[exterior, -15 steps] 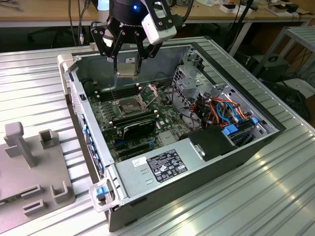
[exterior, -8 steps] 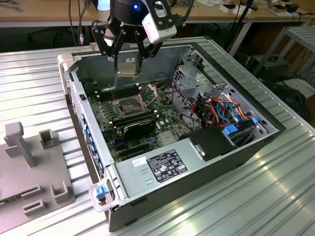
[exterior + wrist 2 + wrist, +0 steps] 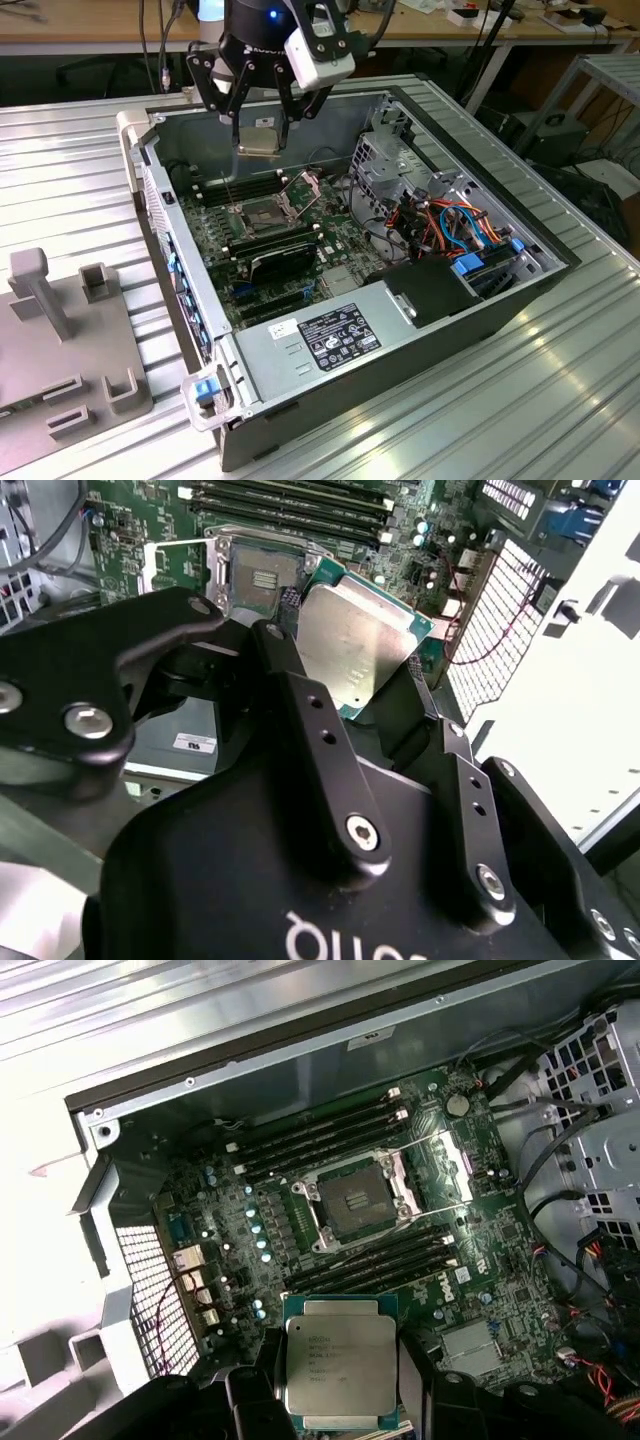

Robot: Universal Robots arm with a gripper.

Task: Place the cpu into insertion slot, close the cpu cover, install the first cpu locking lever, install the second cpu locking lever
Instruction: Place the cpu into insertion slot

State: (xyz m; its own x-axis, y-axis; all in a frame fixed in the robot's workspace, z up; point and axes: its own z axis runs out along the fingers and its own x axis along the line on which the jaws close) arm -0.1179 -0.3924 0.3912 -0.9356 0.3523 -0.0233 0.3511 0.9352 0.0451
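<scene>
Aloft, the end effector pinches the cpu by its edges, above the insertion slot.

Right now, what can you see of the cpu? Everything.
The cpu is a flat square chip: dull silver-grey metal lid with faint print, on a thin green board showing at its edges. The pincer clamps it by two opposite edges, roughly level, in the air above the motherboard. It touches nothing else and sits apart from the open, empty insertion slot.
</scene>
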